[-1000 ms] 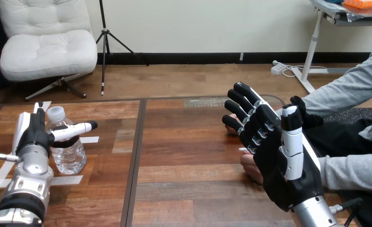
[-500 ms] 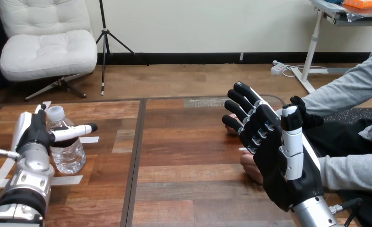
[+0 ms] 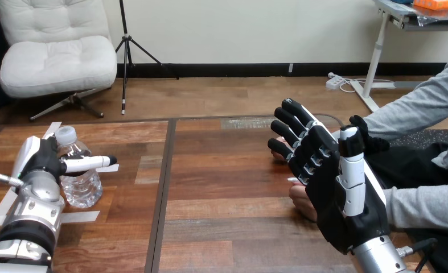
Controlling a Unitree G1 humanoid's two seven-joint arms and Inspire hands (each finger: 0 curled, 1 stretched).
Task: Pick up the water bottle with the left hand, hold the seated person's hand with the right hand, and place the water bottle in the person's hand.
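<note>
A clear water bottle point(image 3: 82, 185) with a white cap stands at the table's left, leaning a little to the left. My left hand point(image 3: 41, 163) is against its left side, with the thumb lying straight across the bottle's front; the fingers behind it are hidden. At the right, my right hand point(image 3: 335, 193) is open and upright, fingers straight and spread. The person's hand point(image 3: 301, 201) rests on the table just behind and below it, mostly hidden. I cannot tell whether the two touch.
White tape strips point(image 3: 79, 216) mark the table around the bottle. A dark seam point(image 3: 163, 187) runs down the wooden table between the two hands. The person's grey-sleeved arms point(image 3: 420, 205) come in from the right edge.
My left hand has sunk a little lower along the bottle, its thumb now crosses lower down, and the bottle has tipped slightly left. The right hand and the person's hand have not moved.
</note>
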